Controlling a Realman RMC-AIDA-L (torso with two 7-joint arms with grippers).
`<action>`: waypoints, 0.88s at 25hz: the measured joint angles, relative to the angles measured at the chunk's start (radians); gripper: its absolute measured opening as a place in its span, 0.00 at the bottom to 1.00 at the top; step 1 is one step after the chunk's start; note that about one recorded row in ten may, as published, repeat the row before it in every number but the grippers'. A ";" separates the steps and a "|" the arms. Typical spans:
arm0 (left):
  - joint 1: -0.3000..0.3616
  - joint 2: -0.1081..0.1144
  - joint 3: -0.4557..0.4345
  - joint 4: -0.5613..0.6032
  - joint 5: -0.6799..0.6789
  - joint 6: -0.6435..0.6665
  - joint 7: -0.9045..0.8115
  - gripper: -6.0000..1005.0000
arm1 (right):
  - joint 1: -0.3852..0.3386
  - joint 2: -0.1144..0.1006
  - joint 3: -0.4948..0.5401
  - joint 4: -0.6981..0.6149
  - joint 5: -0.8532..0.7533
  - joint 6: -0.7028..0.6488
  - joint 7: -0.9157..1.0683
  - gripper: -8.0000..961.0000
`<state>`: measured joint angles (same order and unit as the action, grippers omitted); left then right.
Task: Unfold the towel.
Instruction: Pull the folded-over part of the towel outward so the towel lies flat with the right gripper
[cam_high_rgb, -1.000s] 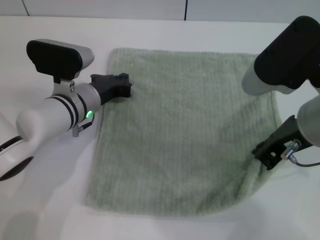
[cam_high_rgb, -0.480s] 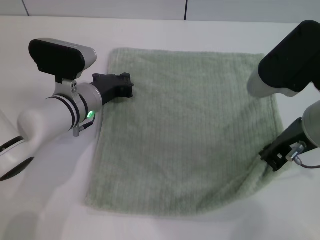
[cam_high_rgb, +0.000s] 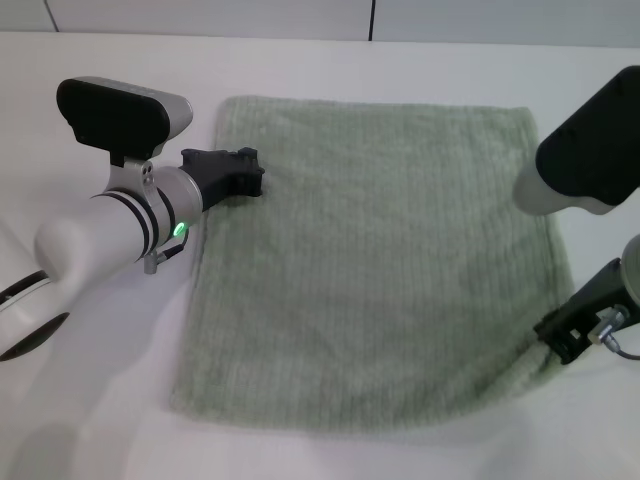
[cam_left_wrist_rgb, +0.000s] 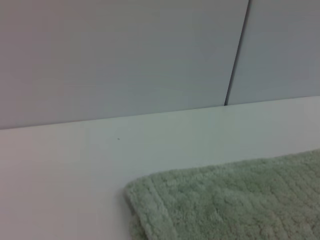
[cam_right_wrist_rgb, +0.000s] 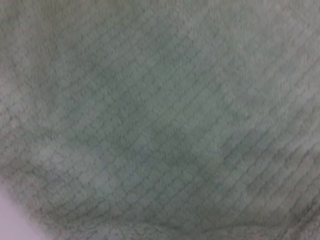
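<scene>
One towel (cam_high_rgb: 375, 260) lies spread on white table (cam_high_rgb: 110, 420), near-square, almost flat; only near right corner puckered and slightly lifted. Right gripper (cam_high_rgb: 560, 338) sits at that corner, apparently pinching hem, though finger state cannot be told for certain. Left gripper (cam_high_rgb: 240, 172) rests on far left edge of towel; fingers' state cannot be told. Step judged: final spreading. Next move calls for drawing corner outward, then release.

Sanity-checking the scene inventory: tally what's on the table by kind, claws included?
Towel, pale green, spread flat: 1
Claws: 2, left claw at the towel's far left edge, right claw at its near right corner
Table, white: 1
Total: 4
</scene>
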<state>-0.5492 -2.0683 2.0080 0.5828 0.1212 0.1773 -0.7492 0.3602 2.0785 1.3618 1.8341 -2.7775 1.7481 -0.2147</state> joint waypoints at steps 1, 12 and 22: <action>0.000 0.000 0.000 0.000 0.000 0.000 0.000 0.02 | -0.005 0.000 -0.003 0.001 0.000 0.001 0.000 0.06; 0.000 0.001 0.000 0.014 0.002 -0.013 0.001 0.02 | -0.040 0.001 -0.050 -0.004 -0.001 0.008 0.000 0.06; 0.002 0.001 0.000 0.020 0.002 -0.013 0.001 0.02 | -0.055 0.002 -0.074 -0.013 -0.002 0.011 0.000 0.06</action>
<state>-0.5473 -2.0678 2.0079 0.6029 0.1229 0.1640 -0.7485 0.3055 2.0801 1.2875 1.8213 -2.7799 1.7591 -0.2146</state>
